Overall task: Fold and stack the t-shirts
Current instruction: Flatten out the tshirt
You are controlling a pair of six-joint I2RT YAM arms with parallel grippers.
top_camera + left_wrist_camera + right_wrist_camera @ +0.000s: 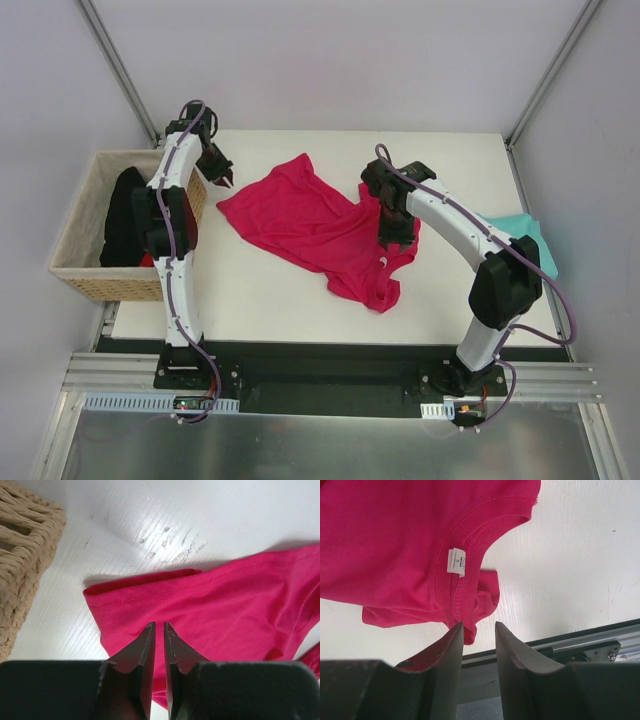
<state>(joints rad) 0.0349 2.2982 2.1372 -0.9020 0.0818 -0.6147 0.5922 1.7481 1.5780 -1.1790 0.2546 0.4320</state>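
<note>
The jaws of the left gripper (159, 625) are drawn almost together, a thin slit being left between the tips, and nothing is seen held in them. They are poised above the left end of the crimson-pink t-shirt (225, 605), just over a stitched hem, with the woven basket (20, 555) close by on the left.

The jaws of the right gripper (479, 625) are parted, and the table edge and a metal rail (580, 647) are seen through the gap. A pink tint is noted on one finger (437, 652); it may be a reflection or a fold of cloth, and this cannot be settled from the wrist view. The collar of the shirt and its small white neck label (456, 561) are seen just beyond the tips.

From above, the pink shirt is found spread, rumpled and unfolded, across the middle of the white table (270, 290), between the two arms. The teal t-shirt (525, 235) is seen at the right edge of the table, partly hidden behind the right arm. Dark clothing (125, 215) is held in the basket at the left.
</note>
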